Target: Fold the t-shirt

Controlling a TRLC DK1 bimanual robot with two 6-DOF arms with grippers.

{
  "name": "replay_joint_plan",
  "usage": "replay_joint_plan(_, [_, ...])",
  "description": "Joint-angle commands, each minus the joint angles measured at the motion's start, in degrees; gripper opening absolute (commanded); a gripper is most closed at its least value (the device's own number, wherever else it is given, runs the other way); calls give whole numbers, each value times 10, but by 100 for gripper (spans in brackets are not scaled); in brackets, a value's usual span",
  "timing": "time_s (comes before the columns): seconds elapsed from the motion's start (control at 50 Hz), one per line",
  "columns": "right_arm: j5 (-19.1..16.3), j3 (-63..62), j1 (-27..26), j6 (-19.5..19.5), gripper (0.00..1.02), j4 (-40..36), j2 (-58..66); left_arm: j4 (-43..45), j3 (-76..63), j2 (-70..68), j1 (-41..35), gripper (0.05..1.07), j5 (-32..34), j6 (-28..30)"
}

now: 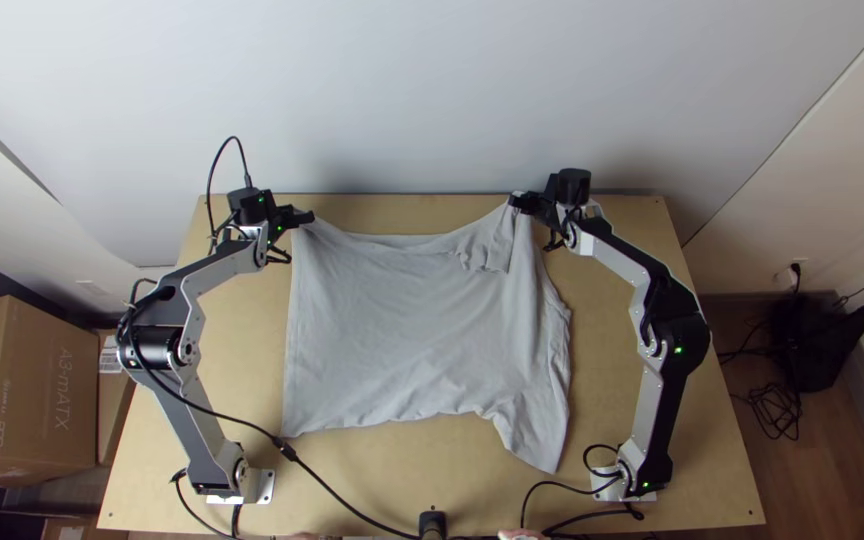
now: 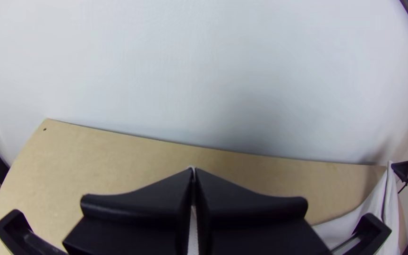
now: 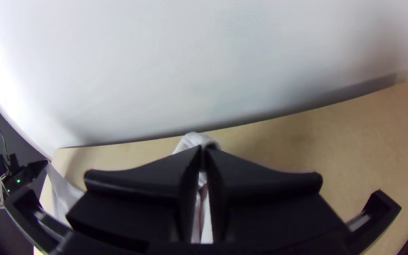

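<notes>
At the table's nine o'clock sits a cardboard box, contents hidden. The left gripper pinches the t-shirt at its ten-to-eleven o'clock corner; the garment lies spread mid-table, a loose flap toward one o'clock, where the right gripper is clamped on its edge.

I have bare worktop nearside of the t-shirt, though a black cable crosses it; my left arm and right arm flank it.
</notes>
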Motion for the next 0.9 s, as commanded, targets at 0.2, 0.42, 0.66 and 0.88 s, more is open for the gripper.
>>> replay_joint_plan(0.2, [-2, 99, -41, 10, 99, -125, -10, -143, 186, 29, 27, 102, -22, -86])
replay_joint_plan(0.42, [-39, 7, -72, 27, 99, -133, -167, -298, 293, 14, 51, 102, -6, -101])
replay_joint_plan(0.66, [-85, -12, -121, 38, 99, -422, -289, -374, 151, -155, 56, 101, 90, -93])
replay_joint_plan(0.88, [-102, -174, -142, -14, 98, -528, -440, -433, -22, -376, 46, 101, 132, -67])
